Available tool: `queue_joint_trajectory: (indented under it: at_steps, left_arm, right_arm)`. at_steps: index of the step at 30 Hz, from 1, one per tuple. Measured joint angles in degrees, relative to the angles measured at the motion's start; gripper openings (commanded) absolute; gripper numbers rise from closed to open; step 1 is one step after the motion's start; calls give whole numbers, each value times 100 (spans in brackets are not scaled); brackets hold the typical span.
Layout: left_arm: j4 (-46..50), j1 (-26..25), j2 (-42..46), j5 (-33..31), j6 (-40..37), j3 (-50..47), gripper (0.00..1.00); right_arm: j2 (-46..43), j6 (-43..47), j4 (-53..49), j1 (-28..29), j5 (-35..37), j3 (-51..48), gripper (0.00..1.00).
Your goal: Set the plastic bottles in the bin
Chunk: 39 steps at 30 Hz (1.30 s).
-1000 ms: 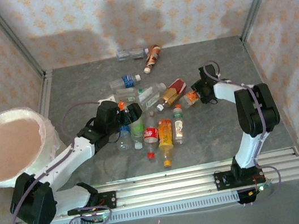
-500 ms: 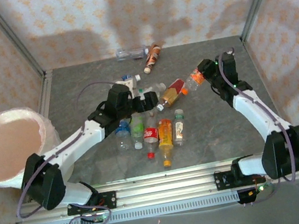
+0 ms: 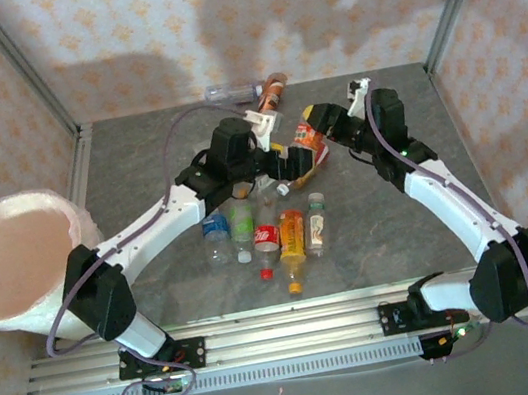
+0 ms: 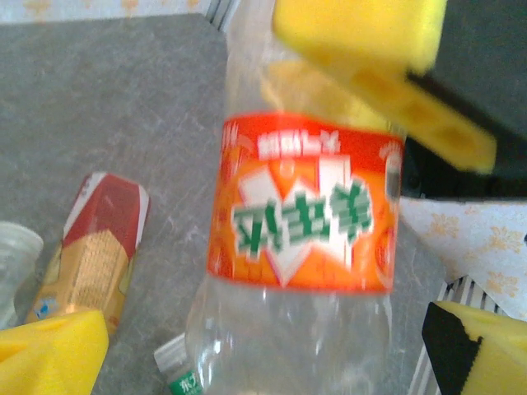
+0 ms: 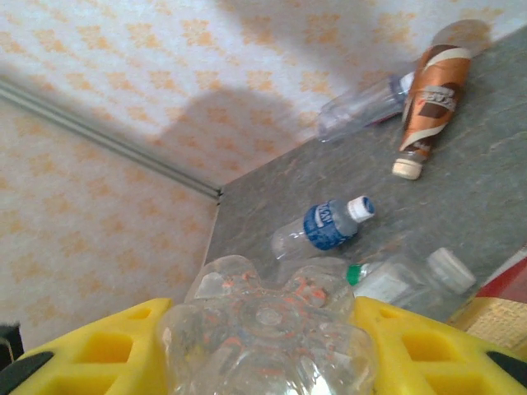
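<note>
A clear bottle with an orange label (image 3: 307,135) hangs above the table's middle, with my right gripper (image 3: 321,125) shut on it. Its ribbed base (image 5: 268,329) sits between that gripper's yellow pads (image 5: 99,350). My left gripper (image 3: 289,164) is just beside it, open: its yellow fingertips (image 4: 51,355) stand wide on either side of the bottle (image 4: 300,214) without touching it. Several more plastic bottles (image 3: 293,235) lie in a cluster on the grey table. The bin (image 3: 83,231), white and bag-lined, stands at the far left.
A brown-labelled bottle (image 3: 270,94) and a clear one (image 3: 230,92) lie by the back wall. A blue-labelled bottle (image 5: 325,225) and a red-and-yellow one (image 4: 95,247) lie under the grippers. Papered walls and metal posts close in the table.
My right arm has lifted the orange-labelled bottle and swung it left toward the table's middle. My left arm has stretched forward and right, bringing its open gripper around that bottle.
</note>
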<state>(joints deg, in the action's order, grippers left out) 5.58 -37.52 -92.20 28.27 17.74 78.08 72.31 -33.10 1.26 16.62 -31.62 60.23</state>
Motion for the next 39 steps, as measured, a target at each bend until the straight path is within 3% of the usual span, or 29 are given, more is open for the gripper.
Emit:
queue_joint_trajectory:
  at_steps: [3, 8, 13, 18, 23, 26, 27, 34, 39]
  left_arm:
    - [46, 2, -74, 66, -120, 166, 95]
    - [114, 0, -264, 352, -149, 323, 78]
    - [105, -31, -304, 498, -83, 337, 50]
    - [109, -33, -299, 535, -2, 352, 47]
    - [153, -39, -245, 227, 15, 350, 42]
    - [260, -46, -173, -234, 13, 350, 40]
    - [330, -46, -140, -424, 13, 345, 40]
    - [1432, -35, 273, -2308, 17, 365, 40]
    - [2791, -35, 944, -4382, -55, 828, 39]
  right_arm:
    - [0, -17, 59, 11, -275, 15, 46]
    - [7, -170, 190, 37, -619, 17, 46]
    - [48, -219, 173, 37, -730, 68, 48]
    - [92, -280, 142, 33, -793, 116, 52]
    - [245, -431, 114, 35, -890, 304, 66]
    - [219, -599, 96, 39, -807, 470, 81]
    - [181, -654, 96, 48, -741, 514, 99]
    - [-457, -717, 94, 48, 236, 509, 99]
    - [-883, -568, -22, 48, 1233, 254, 99]
